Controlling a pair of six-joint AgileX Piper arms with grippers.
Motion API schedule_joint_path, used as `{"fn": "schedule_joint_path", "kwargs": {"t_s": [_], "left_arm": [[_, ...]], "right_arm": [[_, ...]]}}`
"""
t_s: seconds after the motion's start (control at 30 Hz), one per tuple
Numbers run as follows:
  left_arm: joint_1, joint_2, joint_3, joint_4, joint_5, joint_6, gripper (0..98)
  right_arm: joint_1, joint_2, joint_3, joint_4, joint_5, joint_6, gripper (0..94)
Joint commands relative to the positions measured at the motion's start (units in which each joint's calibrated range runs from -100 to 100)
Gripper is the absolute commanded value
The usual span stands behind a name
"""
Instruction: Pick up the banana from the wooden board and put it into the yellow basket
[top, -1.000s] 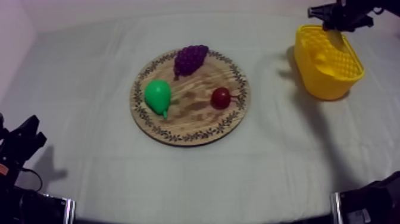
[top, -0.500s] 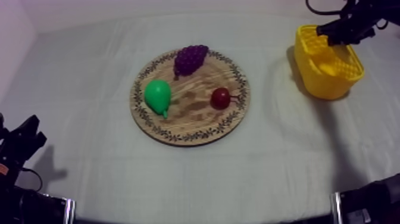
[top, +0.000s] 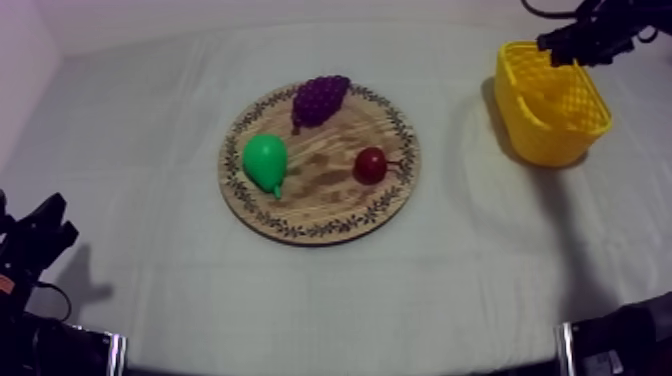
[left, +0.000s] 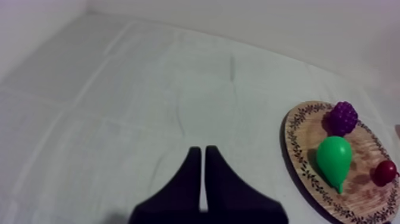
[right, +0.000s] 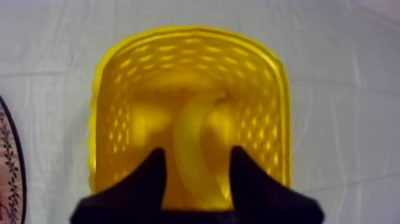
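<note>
I am holding my right claw (right: 197, 151) over the yellow basket (right: 178, 31), which is standing at the far right of the table. Its two black fingers (right: 153, 179) are standing apart and gripping nothing. The banana (right: 193, 134) is lying inside the basket on its floor. From my wrist it is showing in the gap between my spread fingers, lower than them and not clasped by them. Seen from above, this claw (top: 556, 44) is hanging at the basket's (top: 545, 150) far rim.

My left claw (left: 202, 156) is resting low at the near left of the table (top: 150, 120). Its fingers are lying pressed together in a narrow wedge, with nothing between them, over bare grey-white cloth (left: 119, 89).

The round wooden board (top: 330, 195) is sitting in the middle of the table, well apart from the basket and to its left. Three toy fruits are lying on it, none touching another. The green pear (top: 265, 160) is at its left, with its narrow end pointing toward the near side. The bunch of grapes (top: 320, 97) is at its far edge, reaching over the patterned rim, and the small red fruit (top: 371, 164) is at its right
</note>
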Motion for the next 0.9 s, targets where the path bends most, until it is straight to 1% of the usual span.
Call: {"fn": "schedule_joint_path", "kwargs": {"t_s": [0.0,0.1,0.23,0.37,0.47,0.53,0.63,0.87], "left_arm": [[0.0,-0.1,0.0,0.0,0.0,0.0,0.0],[0.0,-0.1,0.0,0.0,0.0,0.0,0.0],[0.0,-0.1,0.0,0.0,0.0,0.0,0.0],[0.0,-0.1,0.0,0.0,0.0,0.0,0.0],[0.0,-0.1,0.0,0.0,0.0,0.0,0.0],[0.0,-0.1,0.0,0.0,0.0,0.0,0.0],[0.0,-0.1,0.0,0.0,0.0,0.1,0.0],[0.0,-0.1,0.0,0.0,0.0,0.1,0.0]], "right_arm": [[0.1,-4.4,3.1,0.6,-2.4,-1.3,13.1],[0.2,-10.3,8.3,1.1,-6.4,-2.5,7.0],[0.1,-19.3,17.1,2.0,-12.1,-4.7,2.7],[-1.1,-28.9,26.4,1.7,-15.9,-5.4,1.1],[-2.4,-36.4,34.3,2.5,-18.3,-7.0,0.7],[-2.9,-41.7,39.8,2.2,-20.4,-7.3,0.6],[-3.2,-49.6,47.3,-0.3,-22.5,-5.3,0.5],[-3.8,-66.1,59.7,-8.5,-23.1,3.4,0.5]]}}
